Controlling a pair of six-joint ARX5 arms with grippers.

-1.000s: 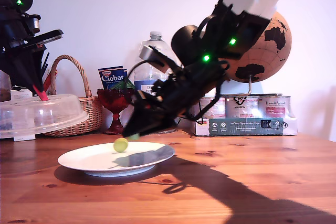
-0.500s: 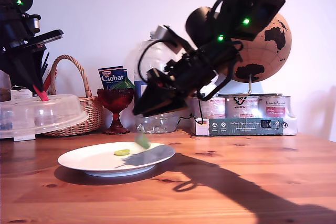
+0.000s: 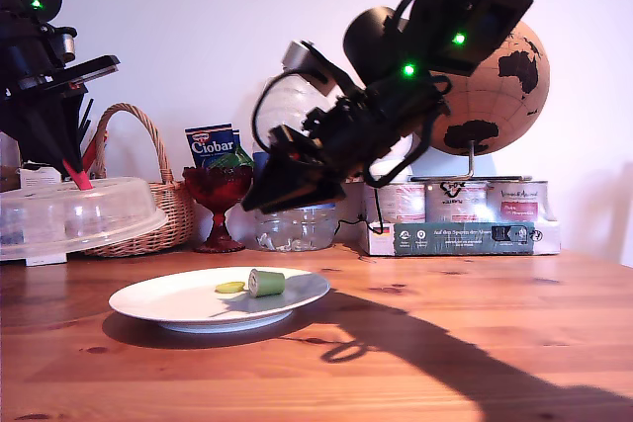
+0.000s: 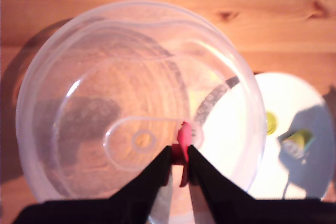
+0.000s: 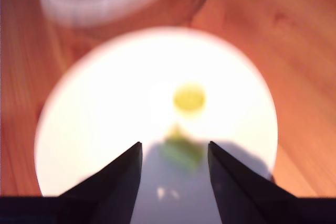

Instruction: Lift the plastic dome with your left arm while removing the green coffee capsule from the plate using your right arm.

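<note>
Dropped from my second tool (image 3: 259,203), the capsule (image 3: 266,283) now lies on the plate (image 3: 158,301); that tool hangs open, empty. First tool (image 4: 179,162) pinches the dome (image 4: 105,103) tab.

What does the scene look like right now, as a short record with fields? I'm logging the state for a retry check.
dome: clear plastic dome held up off the table at the exterior view's left, clear of the plate
first gripper: my first gripper shut on the dome's red tab
second gripper: my second gripper open, empty, raised above the plate
capsule: green capsule lying on its side on the plate
disc: small flat green disc beside the capsule
plate: white plate on the wooden table
</note>
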